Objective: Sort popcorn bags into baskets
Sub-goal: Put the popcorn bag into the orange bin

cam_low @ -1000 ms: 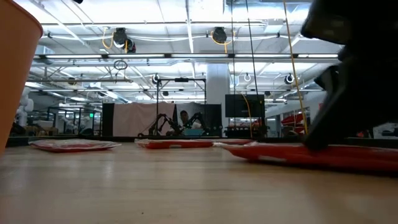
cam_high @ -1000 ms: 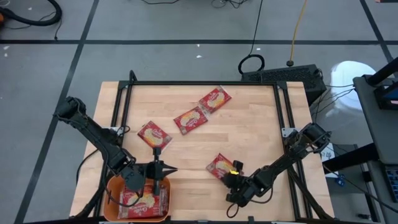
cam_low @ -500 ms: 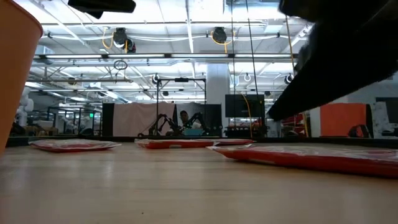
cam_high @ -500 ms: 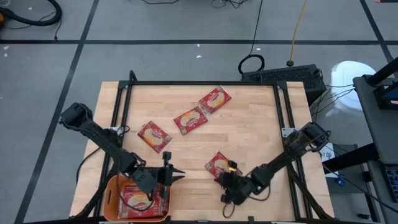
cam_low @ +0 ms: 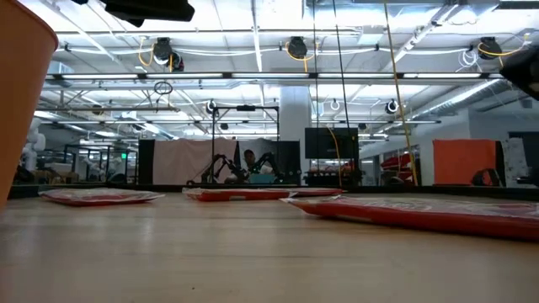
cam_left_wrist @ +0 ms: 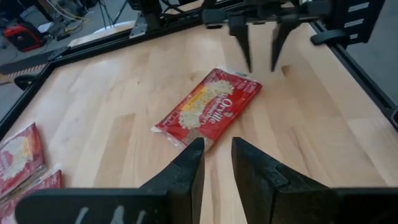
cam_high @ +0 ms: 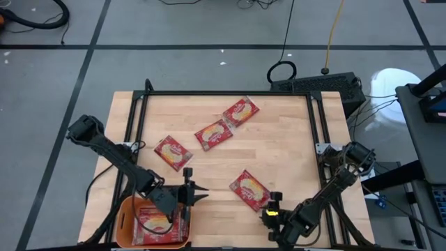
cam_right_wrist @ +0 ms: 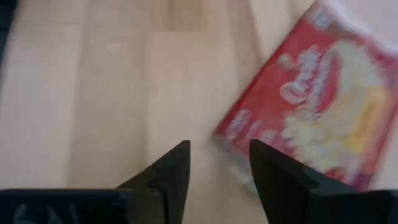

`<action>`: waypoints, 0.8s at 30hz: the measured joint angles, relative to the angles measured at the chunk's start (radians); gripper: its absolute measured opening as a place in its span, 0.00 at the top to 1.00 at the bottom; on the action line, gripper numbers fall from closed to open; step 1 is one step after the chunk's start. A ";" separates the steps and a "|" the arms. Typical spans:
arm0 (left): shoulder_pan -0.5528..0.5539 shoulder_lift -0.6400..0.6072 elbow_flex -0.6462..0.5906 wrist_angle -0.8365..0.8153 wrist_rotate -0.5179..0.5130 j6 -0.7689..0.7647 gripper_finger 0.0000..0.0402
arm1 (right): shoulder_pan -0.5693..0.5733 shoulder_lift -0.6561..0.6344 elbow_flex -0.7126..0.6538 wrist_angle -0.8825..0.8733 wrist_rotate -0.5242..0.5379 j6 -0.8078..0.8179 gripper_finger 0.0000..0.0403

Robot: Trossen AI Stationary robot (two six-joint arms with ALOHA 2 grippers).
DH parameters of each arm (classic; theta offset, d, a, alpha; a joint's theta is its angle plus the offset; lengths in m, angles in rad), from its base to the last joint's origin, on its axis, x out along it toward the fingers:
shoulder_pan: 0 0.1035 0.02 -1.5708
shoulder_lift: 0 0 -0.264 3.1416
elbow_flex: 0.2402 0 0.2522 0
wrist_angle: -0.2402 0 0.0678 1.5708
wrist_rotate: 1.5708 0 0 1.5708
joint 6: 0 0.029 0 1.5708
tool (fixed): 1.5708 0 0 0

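Observation:
Several red popcorn bags lie flat on the wooden table: one (cam_high: 249,188) near the front, three (cam_high: 172,152) (cam_high: 213,134) (cam_high: 240,111) farther back. The orange basket (cam_high: 124,216) at the near left corner holds more bags (cam_high: 157,223). My left gripper (cam_high: 199,197) hovers open over the basket's right far corner, pointing toward the front bag (cam_left_wrist: 208,109), with nothing between its fingers. My right gripper (cam_high: 266,207) stands open just off that bag's near right end (cam_right_wrist: 317,106), apart from it; the left wrist view shows it (cam_left_wrist: 260,59) beyond the bag.
A black frame (cam_high: 230,93) borders the table's far and side edges. Bare wood lies between the front bag and the basket, and along the table's right side. The low view shows the basket's wall (cam_low: 21,93) close at the left and the bags (cam_low: 421,210) lying flat.
My right gripper has come off the front bag and drawn back toward the table's near right, rising out of the low view; the bag stays flat on the table. My left gripper has shifted a little toward the right and near edge, lower over the basket's corner.

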State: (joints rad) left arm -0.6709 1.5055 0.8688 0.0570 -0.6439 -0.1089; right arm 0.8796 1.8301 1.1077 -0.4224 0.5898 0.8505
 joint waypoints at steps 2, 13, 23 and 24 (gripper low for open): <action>-0.001 0.000 0.000 0.000 0.001 -0.009 0.78 | 0.000 0.000 0.000 -0.004 0.027 -0.079 0.58; -0.002 0.000 0.000 0.000 0.001 -0.025 0.78 | -0.036 0.000 -0.081 0.078 0.005 -0.291 0.63; 0.008 0.000 0.000 -0.001 0.005 -0.008 0.78 | -0.051 -0.002 -0.159 0.252 0.000 -0.344 0.95; 0.011 0.000 0.000 -0.001 0.005 -0.005 0.78 | -0.053 -0.001 -0.159 0.260 0.013 -0.345 0.97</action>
State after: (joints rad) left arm -0.6601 1.5055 0.8688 0.0563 -0.6392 -0.1134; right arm 0.8266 1.8292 0.9488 -0.1625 0.6028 0.5051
